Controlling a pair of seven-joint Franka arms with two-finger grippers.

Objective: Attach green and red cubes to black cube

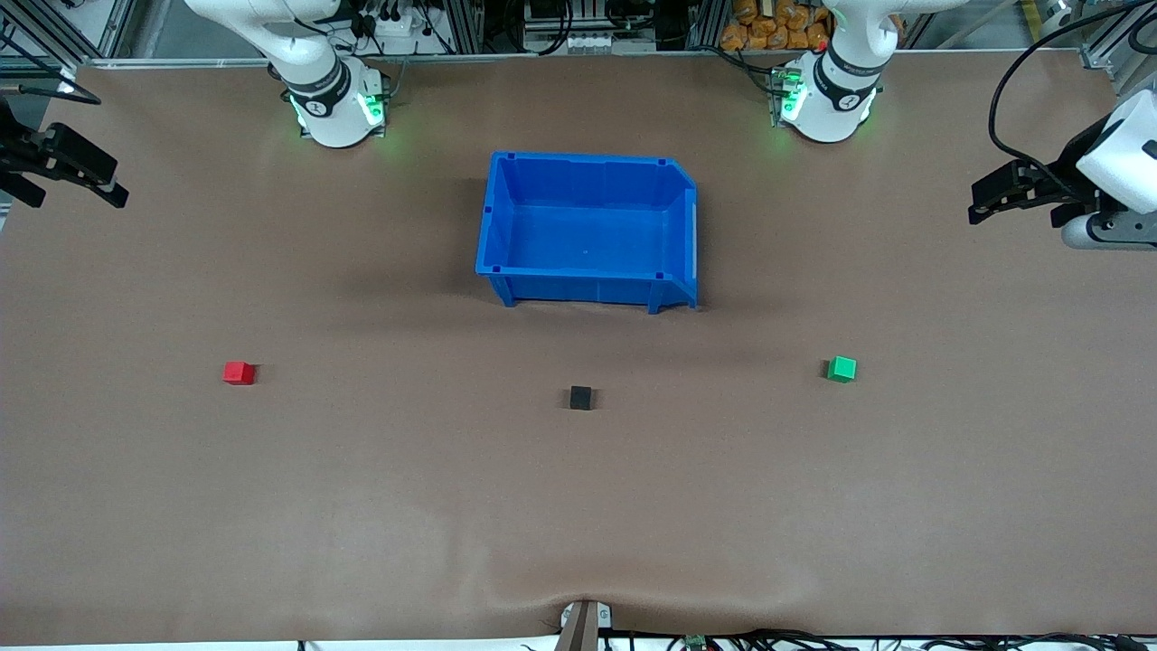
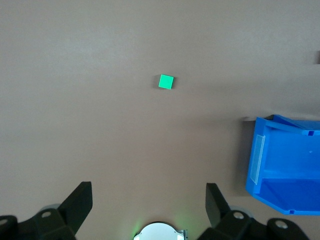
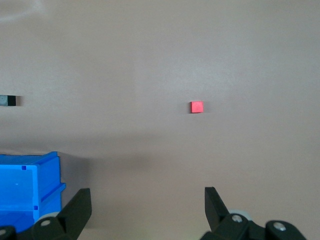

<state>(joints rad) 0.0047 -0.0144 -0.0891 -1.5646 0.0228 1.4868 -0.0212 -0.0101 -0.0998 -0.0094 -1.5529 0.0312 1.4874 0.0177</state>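
Black cube (image 1: 580, 397) lies well apart from both claws (spread wide).

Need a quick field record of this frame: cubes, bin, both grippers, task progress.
red cube: on table, toward right arm's end, untouched
green cube: on table, toward left arm's end, untouched
black cube: on table between the other two, slightly nearer the front camera, apart from both
bin: blue, empty, farther from the front camera than the cubes
left gripper: open, holding nothing, raised over its end of the table
right gripper: open, holding nothing, raised over its end of the table
progress: no cube attached yet
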